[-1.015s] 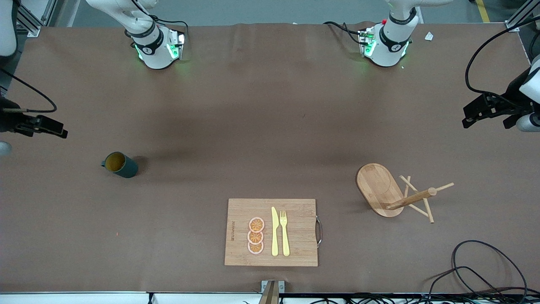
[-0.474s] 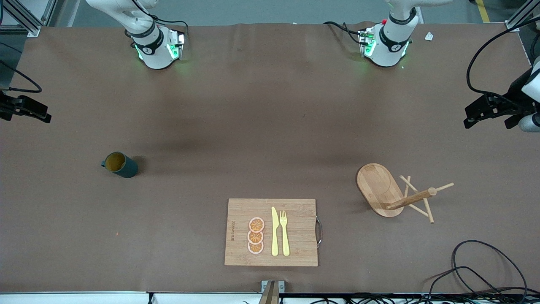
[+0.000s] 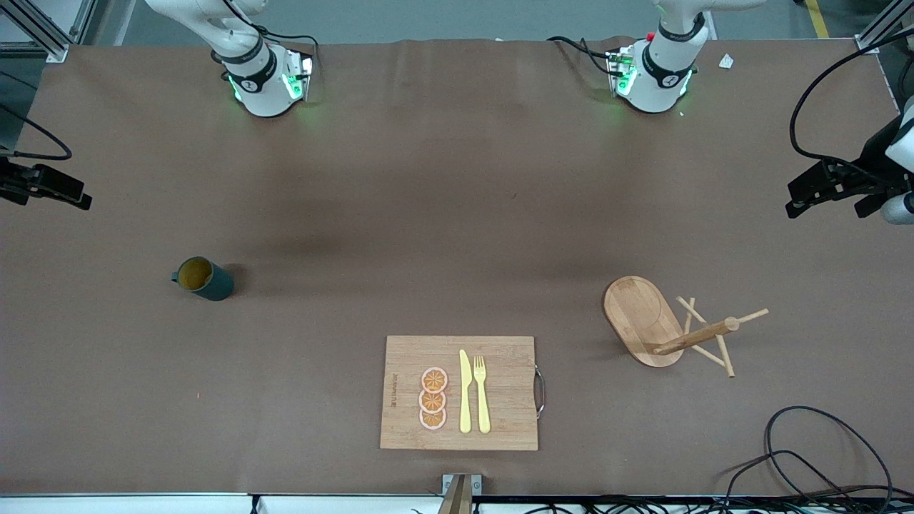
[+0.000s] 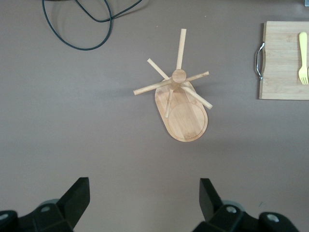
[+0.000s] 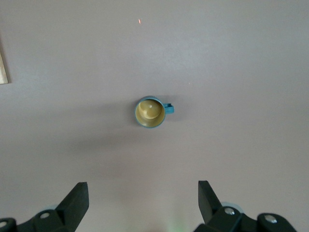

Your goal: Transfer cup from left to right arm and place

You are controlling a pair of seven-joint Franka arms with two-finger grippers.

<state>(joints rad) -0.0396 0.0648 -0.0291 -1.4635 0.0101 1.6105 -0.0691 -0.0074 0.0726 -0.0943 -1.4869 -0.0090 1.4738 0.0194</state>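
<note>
Standing upright on table (image 3: 457,214): cup (image 3: 203,278)

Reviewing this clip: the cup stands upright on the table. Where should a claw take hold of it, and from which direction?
Probably from above, across the rim. The cup stands upright, mouth open, at the right arm's end of the table. One finger inside and one outside the wall would work, away from the loop handle, which sticks out sideways. The right claw hangs open above it; the left claw, open, is over the wooden mug stand.

Cup (image 3: 203,278) twd right arm's end — rack (image 3: 668,325) twd left's; board (image 3: 460,392) btwn, nearer camera.
</note>
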